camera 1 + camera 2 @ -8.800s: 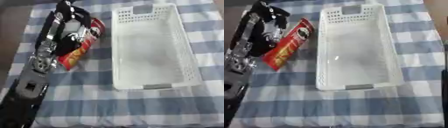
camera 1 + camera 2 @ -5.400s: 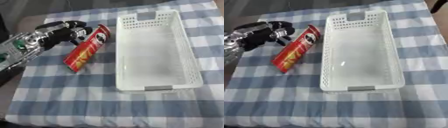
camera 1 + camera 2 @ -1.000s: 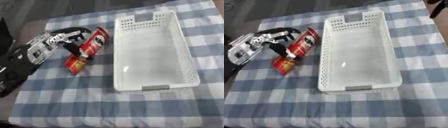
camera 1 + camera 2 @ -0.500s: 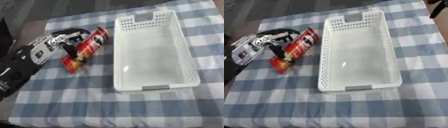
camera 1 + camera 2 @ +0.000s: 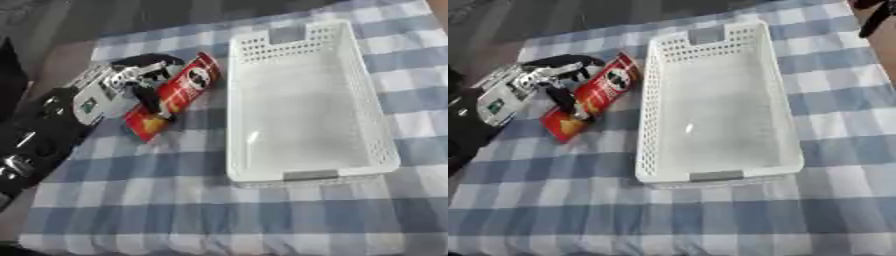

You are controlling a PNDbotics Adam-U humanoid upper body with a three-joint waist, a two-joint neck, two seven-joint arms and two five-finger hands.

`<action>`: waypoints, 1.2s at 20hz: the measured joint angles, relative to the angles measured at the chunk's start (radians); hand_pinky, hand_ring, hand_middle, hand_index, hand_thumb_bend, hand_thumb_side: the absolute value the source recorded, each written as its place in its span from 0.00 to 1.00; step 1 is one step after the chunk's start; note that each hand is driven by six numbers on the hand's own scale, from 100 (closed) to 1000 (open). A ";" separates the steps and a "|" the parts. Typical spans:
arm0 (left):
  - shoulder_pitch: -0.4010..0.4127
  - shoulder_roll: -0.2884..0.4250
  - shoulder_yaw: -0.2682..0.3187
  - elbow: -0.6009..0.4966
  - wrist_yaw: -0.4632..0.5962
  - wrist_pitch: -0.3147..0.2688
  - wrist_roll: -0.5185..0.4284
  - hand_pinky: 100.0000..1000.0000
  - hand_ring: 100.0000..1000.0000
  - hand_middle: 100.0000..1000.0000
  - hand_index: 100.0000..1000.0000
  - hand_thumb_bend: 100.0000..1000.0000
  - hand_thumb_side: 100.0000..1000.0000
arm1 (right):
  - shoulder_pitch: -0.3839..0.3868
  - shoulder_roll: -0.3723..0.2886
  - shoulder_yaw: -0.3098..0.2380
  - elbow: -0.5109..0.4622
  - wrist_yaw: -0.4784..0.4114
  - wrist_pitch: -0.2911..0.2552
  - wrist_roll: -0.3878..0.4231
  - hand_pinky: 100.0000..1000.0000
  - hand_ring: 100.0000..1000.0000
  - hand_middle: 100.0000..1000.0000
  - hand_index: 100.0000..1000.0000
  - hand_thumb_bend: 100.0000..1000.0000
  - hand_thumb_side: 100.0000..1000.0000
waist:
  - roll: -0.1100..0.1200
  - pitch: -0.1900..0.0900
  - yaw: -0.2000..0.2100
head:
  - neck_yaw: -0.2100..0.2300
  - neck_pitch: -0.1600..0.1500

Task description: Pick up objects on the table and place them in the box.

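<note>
I'm over a blue and white checked tablecloth point(image 5: 219, 220), with dark floor past the far edge. The red chip can point(image 5: 175, 95) lies just left of the white box point(image 5: 306, 100); I can't read its label. My left hand point(image 5: 131, 82) has its fingers curled over the can's middle.

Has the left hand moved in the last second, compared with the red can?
Yes. The left hand now reaches further over the red can, a dark finger lying across its middle. The can lies beside the white box as before.
</note>
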 measured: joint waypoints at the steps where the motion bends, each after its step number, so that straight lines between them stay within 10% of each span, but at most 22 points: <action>1: -0.005 -0.007 0.002 0.010 -0.008 -0.004 -0.003 0.72 0.81 0.95 1.00 0.62 0.06 | 0.000 0.000 0.000 0.000 0.000 0.000 0.000 0.30 0.54 0.65 0.84 0.00 0.76 | 0.000 0.000 -0.001 | 0.000 0.000; 11: -0.044 -0.080 0.015 0.109 -0.095 -0.047 -0.023 0.71 0.79 0.92 0.98 0.61 0.07 | 0.000 -0.001 0.003 0.000 0.000 -0.003 0.005 0.30 0.54 0.65 0.84 0.00 0.76 | 0.006 0.000 -0.007 | 0.001 0.000; 15: -0.058 -0.092 0.026 0.122 -0.172 -0.065 0.000 0.36 0.47 0.59 0.77 0.64 0.06 | 0.000 -0.001 0.005 0.000 0.000 -0.004 0.006 0.29 0.54 0.65 0.84 0.00 0.76 | 0.008 0.004 -0.011 | 0.009 0.000; 16: -0.060 -0.092 0.029 0.122 -0.202 -0.069 0.012 0.17 0.33 0.41 0.56 0.47 0.04 | 0.000 -0.001 0.006 0.000 0.000 -0.004 0.006 0.29 0.54 0.65 0.84 0.00 0.76 | 0.009 0.005 -0.012 | 0.009 0.000; 17: -0.061 -0.092 0.032 0.117 -0.237 -0.073 0.032 0.20 0.35 0.42 0.59 0.48 0.04 | 0.000 -0.002 0.006 0.000 0.000 -0.005 0.007 0.29 0.54 0.65 0.84 0.00 0.76 | 0.009 0.005 -0.013 | 0.009 0.000; 18: -0.061 -0.093 0.033 0.110 -0.279 -0.079 0.059 0.00 0.14 0.18 0.27 0.51 0.01 | 0.000 -0.002 0.006 0.000 0.000 -0.006 0.008 0.29 0.54 0.65 0.84 0.00 0.76 | 0.009 0.006 -0.013 | 0.009 0.000; 24: -0.059 -0.092 0.041 0.060 -0.526 -0.162 0.270 0.00 0.00 0.04 0.15 0.73 0.00 | 0.000 -0.002 0.006 0.003 0.000 -0.008 0.010 0.29 0.54 0.65 0.84 0.00 0.76 | 0.009 0.011 -0.012 | 0.009 0.000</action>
